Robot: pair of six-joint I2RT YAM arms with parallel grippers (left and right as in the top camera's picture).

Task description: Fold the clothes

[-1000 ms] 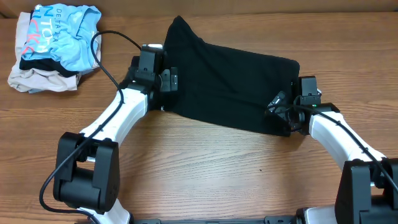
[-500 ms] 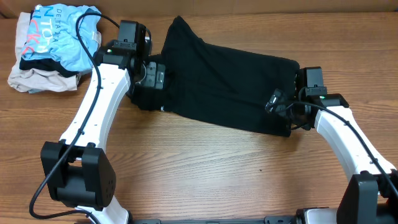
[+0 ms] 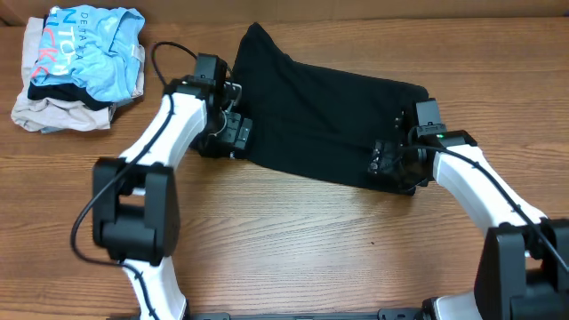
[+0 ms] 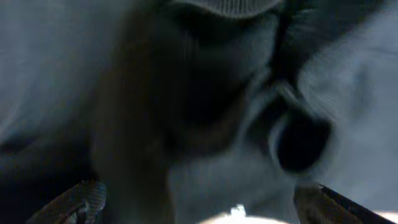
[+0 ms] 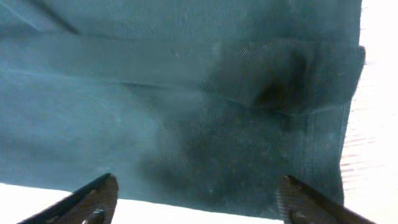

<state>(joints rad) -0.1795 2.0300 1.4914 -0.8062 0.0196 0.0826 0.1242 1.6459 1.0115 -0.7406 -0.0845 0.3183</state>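
The black T-shirt [image 3: 329, 120] lies partly folded across the middle of the wooden table, one end pointing to the back left. My left gripper [image 3: 233, 133] is at its lower left edge. In the blurred left wrist view its fingertips [image 4: 84, 199] stand wide apart over dark fabric [image 4: 186, 93], with nothing held between them. My right gripper [image 3: 387, 160] is over the shirt's lower right corner. In the right wrist view the gripper [image 5: 199, 202] is open, its fingers [image 5: 93, 199] spread over the shirt's edge [image 5: 186, 124], and it is empty.
A pile of other clothes sits at the back left: a light blue printed shirt [image 3: 93, 44] on top of a beige garment [image 3: 53, 114]. Bare wooden table [image 3: 293, 240] lies in front of the black shirt.
My left arm swung up toward the back left, then came back down to the shirt's lower left edge. My right gripper shifted a little left over the shirt's right corner. The shirt has barely moved.
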